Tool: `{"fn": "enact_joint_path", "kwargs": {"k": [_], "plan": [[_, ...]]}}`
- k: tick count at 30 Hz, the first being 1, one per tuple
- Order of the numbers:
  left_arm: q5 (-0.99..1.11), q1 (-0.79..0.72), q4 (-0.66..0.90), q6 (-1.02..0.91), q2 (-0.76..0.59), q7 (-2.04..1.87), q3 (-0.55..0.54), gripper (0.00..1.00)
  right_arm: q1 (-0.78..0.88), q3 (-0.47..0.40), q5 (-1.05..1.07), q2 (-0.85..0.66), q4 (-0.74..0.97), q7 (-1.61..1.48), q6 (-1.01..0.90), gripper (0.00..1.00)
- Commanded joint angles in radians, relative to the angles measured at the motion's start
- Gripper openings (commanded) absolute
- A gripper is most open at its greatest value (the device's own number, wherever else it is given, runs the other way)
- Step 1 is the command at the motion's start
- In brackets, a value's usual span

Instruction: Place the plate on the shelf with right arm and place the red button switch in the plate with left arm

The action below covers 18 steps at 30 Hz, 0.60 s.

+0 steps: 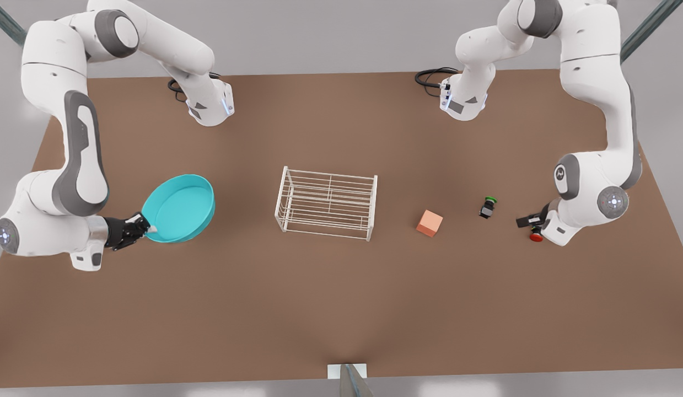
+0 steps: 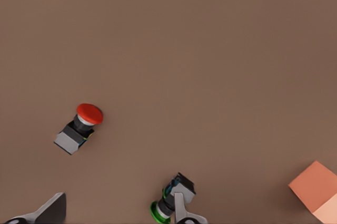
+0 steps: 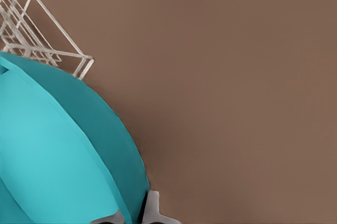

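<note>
Salmon-orange cube near green-capped switch on brown table

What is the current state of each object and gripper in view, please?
Round turquoise plate: tilted, rim gripped, off the rack.
White wire shelf: upright, top bare.
Red-capped black button switch: on its side, untouched.
Green-capped black switch: on the table.
Salmon-orange cube: on the table.
Right gripper: shut on plate.
Left gripper: open above the switches.
</note>
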Motion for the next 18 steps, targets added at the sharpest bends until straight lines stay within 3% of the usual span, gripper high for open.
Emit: {"fn": "enact_joint_path", "kwargs": {"k": [1,7,10,14,18], "plan": [[0.007,0.043,0.000,0.239,0.050,0.633,0.000,1.00,0.056,0.001,0.054,-0.025,-0.002,0.355,-0.063,0.26],[0.005,0.126,-0.032,0.368,0.103,1.083,0.002,1.00,0.286,-0.001,0.130,-0.045,0.004,0.694,-0.051,0.26],[0.004,0.117,-0.154,0.537,0.099,1.121,-0.002,1.00,0.400,-0.002,0.160,-0.039,0.009,0.854,0.018,0.26],[0.005,0.125,-0.160,0.538,0.105,1.124,0.002,1.00,0.515,-0.007,0.180,0.004,0.009,0.993,0.138,0.26],[0.004,0.140,-0.166,0.548,0.119,1.049,0.005,1.00,0.684,-0.174,0.255,0.071,0.084,1.021,0.164,0.26]]}}
